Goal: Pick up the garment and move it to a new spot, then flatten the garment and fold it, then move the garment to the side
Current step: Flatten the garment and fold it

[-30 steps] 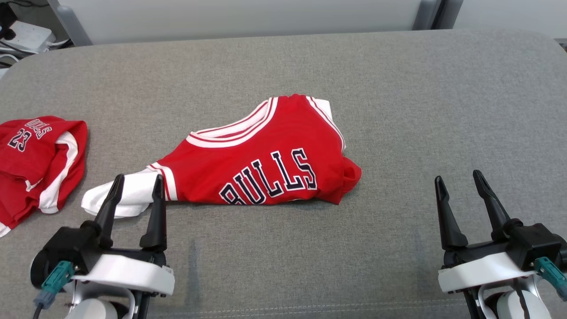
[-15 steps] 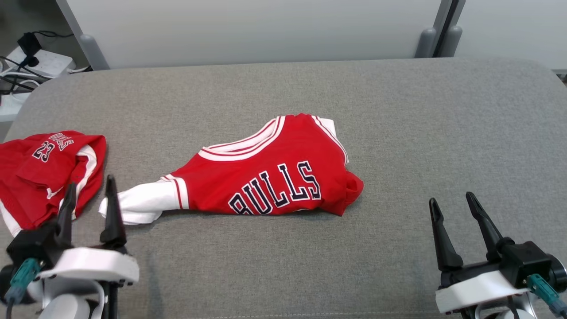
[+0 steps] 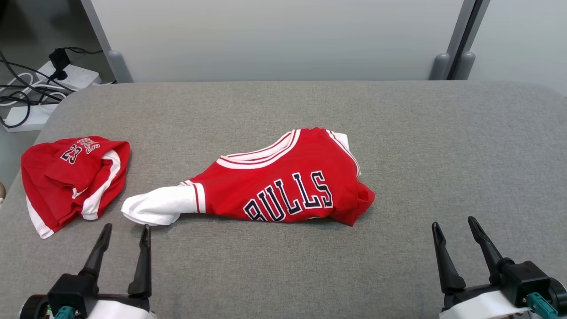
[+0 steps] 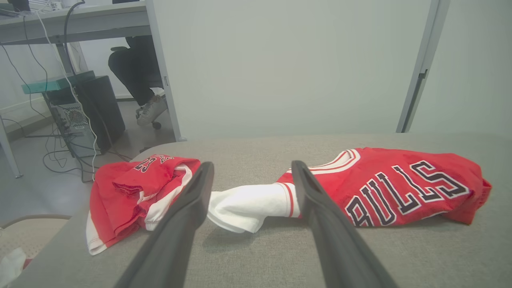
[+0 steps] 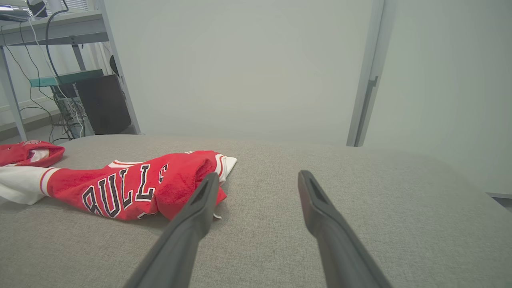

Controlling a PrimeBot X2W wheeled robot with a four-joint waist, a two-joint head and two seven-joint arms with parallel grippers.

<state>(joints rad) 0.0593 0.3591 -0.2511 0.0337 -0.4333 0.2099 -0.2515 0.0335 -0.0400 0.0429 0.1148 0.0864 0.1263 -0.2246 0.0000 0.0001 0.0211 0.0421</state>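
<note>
Since a second ago the head camera has tipped up, so more of the back wall and the power strip point(image 3: 71, 76) on the floor show now. The left claw point(image 3: 126, 226) has pulled back too: its fingers overlapped the white sleeve point(image 3: 155, 206) before, and now the tips sit just short of it. The jersey point(image 3: 283, 177) itself hasn't budged. It lies bunched near the middle of the grey padded top point(image 3: 443, 146), BULLS lettering up, white sleeve trailing toward the robot's left. Both claws stand wide apart with nothing in them. The right claw point(image 3: 452, 220) hangs low at the right, well apart from the jersey's red end. Funny thing is the right wrist view makes one finger point(image 5: 200, 208) look like it's sitting on that red end, and only the head view sorts that out. A second red garment point(image 3: 71, 177) with a 23 on it lies crumpled at the left edge of the top, near the sleeve but not touching. The left wrist view frames the sleeve right between its own two fingers, and it also catches stuff the head view doesn't: a desk, a computer tower point(image 4: 76, 124) with cables, and a person's shoe point(image 4: 151, 110) under that desk. The right wrist view picks up a tall door frame point(image 5: 366, 80) at the far side.
</note>
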